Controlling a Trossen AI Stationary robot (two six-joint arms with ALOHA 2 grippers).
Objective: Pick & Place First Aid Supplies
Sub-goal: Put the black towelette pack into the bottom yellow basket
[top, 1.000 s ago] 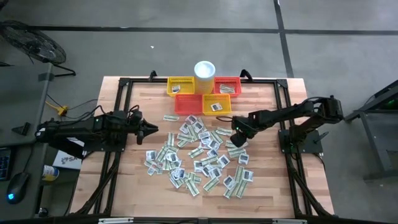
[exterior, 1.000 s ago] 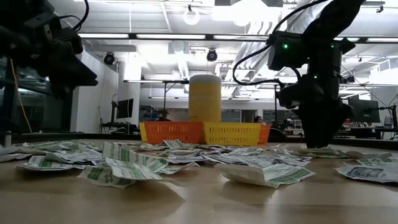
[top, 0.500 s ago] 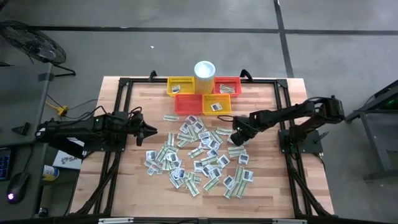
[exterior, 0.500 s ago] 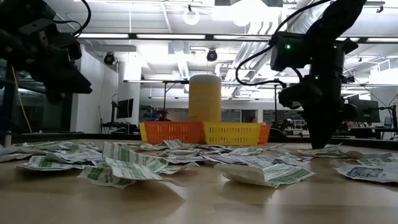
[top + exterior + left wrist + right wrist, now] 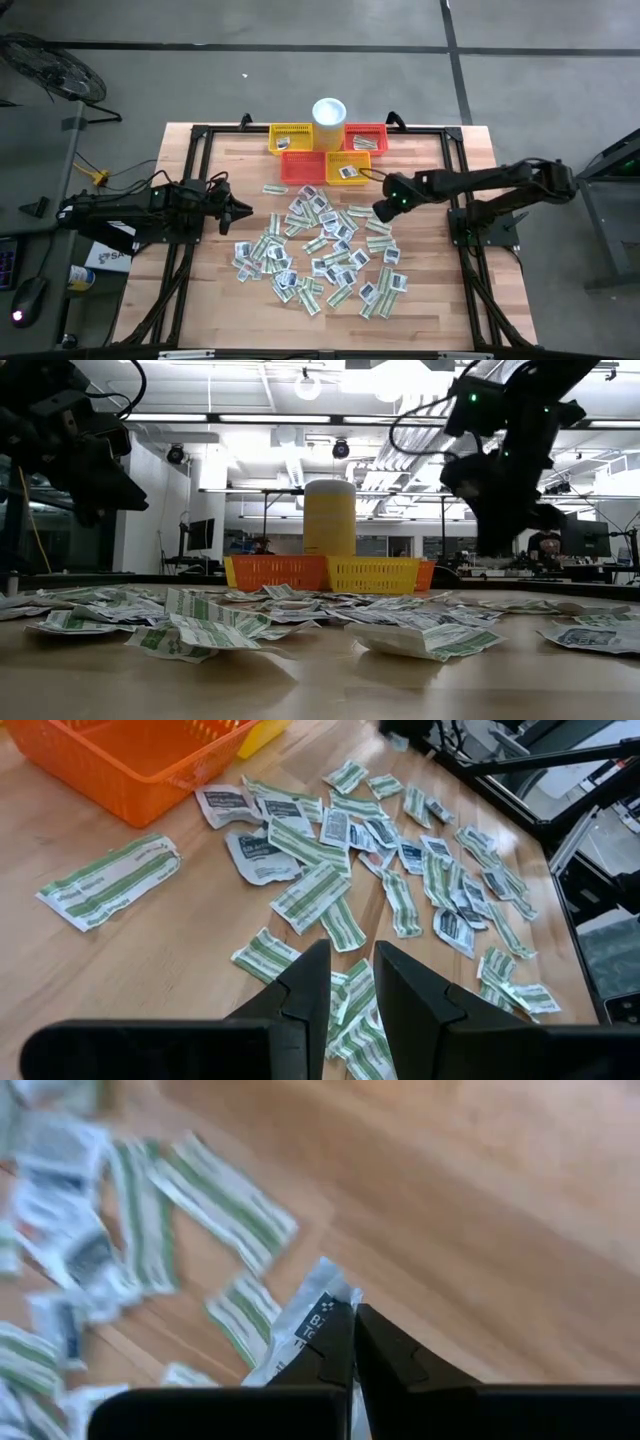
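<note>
Moved: right tool (image 5: 377, 211) has lifted off the sachets and swung toward the baskets since 1 s ago; left arm unchanged.
Right tool: fingers together, clamped on 1 white sachet (image 5: 312, 1318), held above the table (image 5: 440, 300).
Left tool (image 5: 247, 210): fingers slightly apart, holding nothing, hovering at the pile's left edge.
Sachets (image 5: 320, 250): scattered mid-table; a few in the baskets (image 5: 325, 165).
Cup (image 5: 329, 111): behind the baskets.

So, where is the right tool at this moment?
In the high view the right tool is above the pile's right edge, just below the yellow basket. Its wrist view shows it shut on a white packet, lifted off the table.
</note>
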